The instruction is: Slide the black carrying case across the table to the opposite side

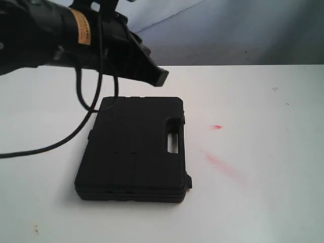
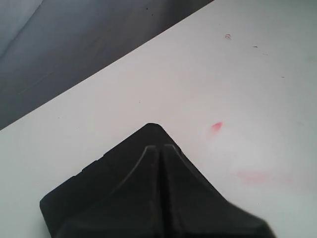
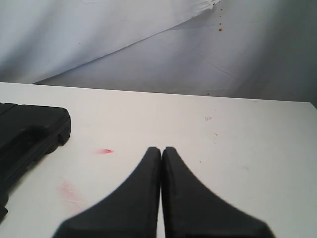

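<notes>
Case (image 1: pixel 132 149), black, lying flat on desk (image 1: pixel 268 167), lid up, handle slot (image 1: pixel 173 143) along one edge. Nothing grips it.

Left gripper (image 1: pixel 161 77): closed, empty, tip above the case's far corner on the handle side. It does not touch the case.

Cable (image 1: pixel 81 109): hangs from the left arm and loops past the case's far corner opposite the handle.

Right gripper (image 3: pixel 161 149): closed, empty, well apart from the case, off its handle side.

Red smudges (image 1: pixel 216 126): on desk, near the case's handle edge.

Hazards, as judged:
- A push at one corner would likely spin the case rather than slide it straight.
- The narrow closed tip may skid off or ride over the lid edge.
- The cable could snag the case.
- Too long a push could carry the case off the desk.
</notes>
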`<action>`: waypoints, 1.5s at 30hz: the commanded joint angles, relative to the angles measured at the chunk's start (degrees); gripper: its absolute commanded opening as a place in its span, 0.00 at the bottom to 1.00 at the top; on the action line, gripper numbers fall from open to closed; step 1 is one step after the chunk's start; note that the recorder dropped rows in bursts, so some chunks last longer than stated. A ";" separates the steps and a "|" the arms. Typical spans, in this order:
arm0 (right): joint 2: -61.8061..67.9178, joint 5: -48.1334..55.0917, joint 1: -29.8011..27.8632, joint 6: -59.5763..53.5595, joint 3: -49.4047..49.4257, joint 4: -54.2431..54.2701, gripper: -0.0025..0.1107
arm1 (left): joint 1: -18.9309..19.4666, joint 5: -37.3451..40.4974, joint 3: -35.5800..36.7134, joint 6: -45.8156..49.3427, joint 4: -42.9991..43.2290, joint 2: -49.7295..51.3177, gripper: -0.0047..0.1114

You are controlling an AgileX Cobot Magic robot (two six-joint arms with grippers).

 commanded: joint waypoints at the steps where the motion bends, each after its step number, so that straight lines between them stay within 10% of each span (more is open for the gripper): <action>1: -0.18 0.01 -0.43 0.03 0.20 0.39 0.02 | -0.16 -3.55 6.24 -0.43 0.49 -5.86 0.04; 9: -0.18 0.01 -0.43 0.03 0.20 0.39 0.02 | 0.18 -4.57 11.97 -1.37 0.95 -13.27 0.04; 25: -0.18 0.01 -0.43 0.03 0.20 0.39 0.02 | 21.45 -14.99 38.98 18.45 -23.29 -42.09 0.04; 45: -0.18 0.01 -0.43 0.03 0.20 0.39 0.02 | 40.67 -14.80 59.26 18.35 -27.16 -71.40 0.04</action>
